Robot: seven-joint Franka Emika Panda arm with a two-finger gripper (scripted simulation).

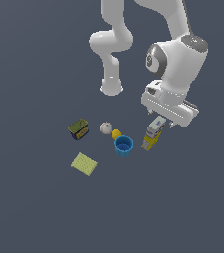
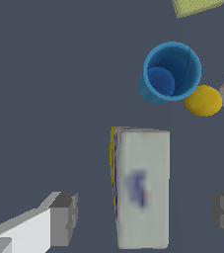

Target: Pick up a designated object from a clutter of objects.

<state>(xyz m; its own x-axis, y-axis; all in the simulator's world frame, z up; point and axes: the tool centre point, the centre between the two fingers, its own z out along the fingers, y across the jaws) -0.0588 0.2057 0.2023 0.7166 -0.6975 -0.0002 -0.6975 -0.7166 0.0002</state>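
The designated object, a tall carton (image 1: 152, 136) with a yellow lower half and a white-and-blue top, stands upright at the exterior view's right end of the clutter. My gripper (image 1: 162, 119) hangs just above its top, open. In the wrist view the carton's white top (image 2: 143, 188) lies between the two grey fingertips (image 2: 64, 217), with a gap on each side and no contact showing. The gripper (image 2: 145, 216) holds nothing.
A blue cup (image 1: 124, 146) stands close beside the carton, with a small yellow ball (image 1: 116, 134) and a white-pink ball (image 1: 105, 128) next to it. An olive-green box (image 1: 78, 129) and a flat yellow-green pad (image 1: 84, 163) lie further toward the exterior view's left.
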